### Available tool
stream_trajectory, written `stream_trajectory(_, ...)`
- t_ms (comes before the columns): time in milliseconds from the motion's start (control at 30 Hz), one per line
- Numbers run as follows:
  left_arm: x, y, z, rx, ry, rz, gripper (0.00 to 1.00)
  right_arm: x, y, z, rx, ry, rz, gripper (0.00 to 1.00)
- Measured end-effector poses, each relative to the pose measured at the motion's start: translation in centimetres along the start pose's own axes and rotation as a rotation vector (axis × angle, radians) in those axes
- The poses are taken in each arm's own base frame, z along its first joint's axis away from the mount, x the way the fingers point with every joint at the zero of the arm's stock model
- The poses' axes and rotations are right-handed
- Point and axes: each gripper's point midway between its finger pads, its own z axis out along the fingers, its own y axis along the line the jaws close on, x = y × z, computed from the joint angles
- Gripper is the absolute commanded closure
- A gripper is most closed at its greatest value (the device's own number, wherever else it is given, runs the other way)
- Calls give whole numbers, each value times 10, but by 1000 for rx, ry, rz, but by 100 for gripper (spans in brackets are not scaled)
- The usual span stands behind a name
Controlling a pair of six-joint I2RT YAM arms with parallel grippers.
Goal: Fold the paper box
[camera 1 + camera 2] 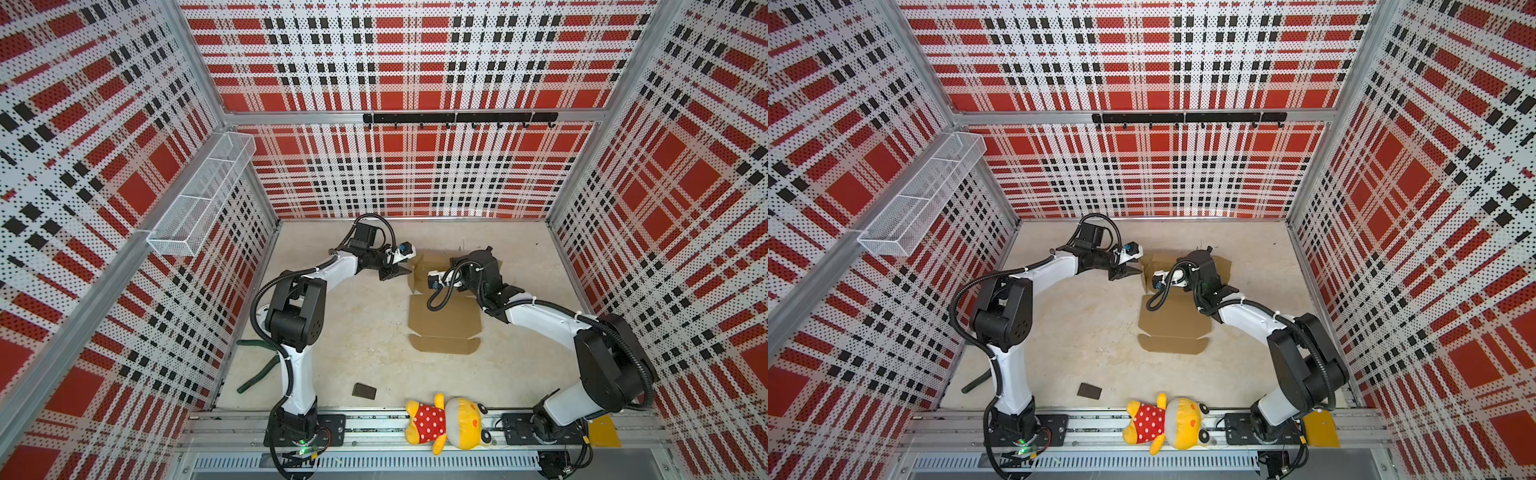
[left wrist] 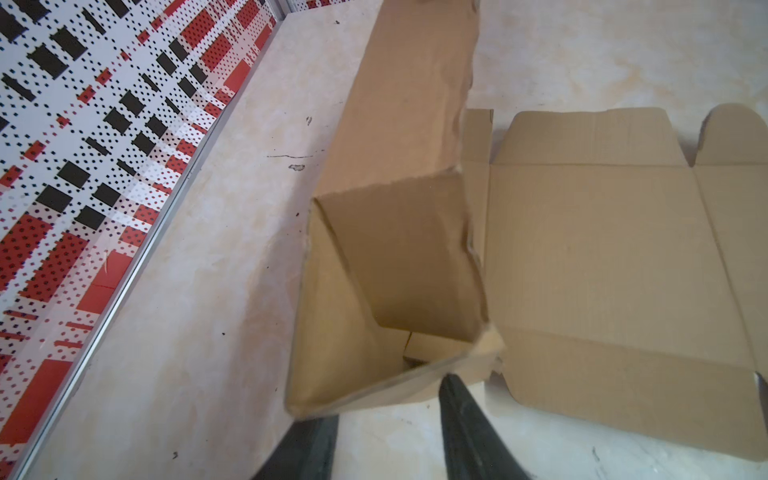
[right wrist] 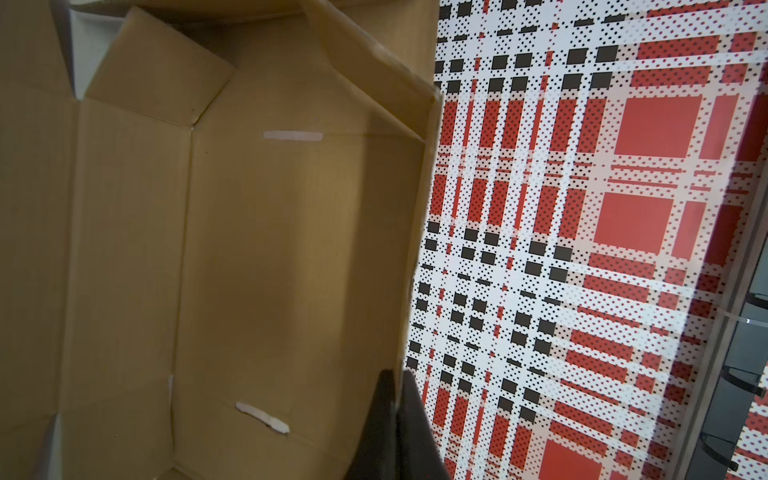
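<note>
- Here is the paper box (image 1: 444,320), plain brown cardboard, sitting about mid-table (image 1: 353,332), a touch toward 1 o'clock in both top views.
- Its near half lies flat on the tabletop, with the lid panel and tuck flap pointing to 6 o'clock. The far half is up, with its walls raised.
- The left gripper (image 1: 401,272) comes in from 9 o'clock, right at the box's raised left wall. The wrist view shows its two fingers (image 2: 465,415) spread apart; the lower edge of that wall lies across their tips with nothing pinched.
- That left wall is doubled over into a hollow wedge and leans, not flat against the box floor.
- The right gripper (image 3: 398,386) works at the far side of the box, hidden under its own wrist in the top views. Its wrist camera shows the fingers squeezed together on the top edge of a standing wall; which wall is hard to tell beneath the arm.
- Inside the box, a pale narrow slot (image 3: 293,136) shows along a floor crease.
- A yellow plush toy (image 1: 446,424) in a red polka-dot top lies on the front rail at 6 o'clock.
- A small dark block (image 1: 364,390) sits at 7 o'clock, well apart from the box.
- A dark green bent strip (image 1: 257,374) lies at 8 o'clock beside the left arm.
- A wire basket (image 1: 199,199) hangs on the left wall at 10 o'clock, and a black hook rail (image 1: 459,118) on the back wall at 12.
</note>
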Motion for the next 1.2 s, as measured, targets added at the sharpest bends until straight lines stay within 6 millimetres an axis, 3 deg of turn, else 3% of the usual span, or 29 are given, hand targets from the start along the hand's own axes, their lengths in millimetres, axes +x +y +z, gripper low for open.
stream_trajectory(367,-7,2,6,-22,-16,-52,59,3,-1,8,6,26,-28,100)
stream_trajectory(733,-14,-13,13,-17,-41,-141,57,3,-2,8,9,26,-28,100)
stream_trajectory(1200,-24,-24,21,-66,-107,-271,64,3,-2,8,9,25,-26,100)
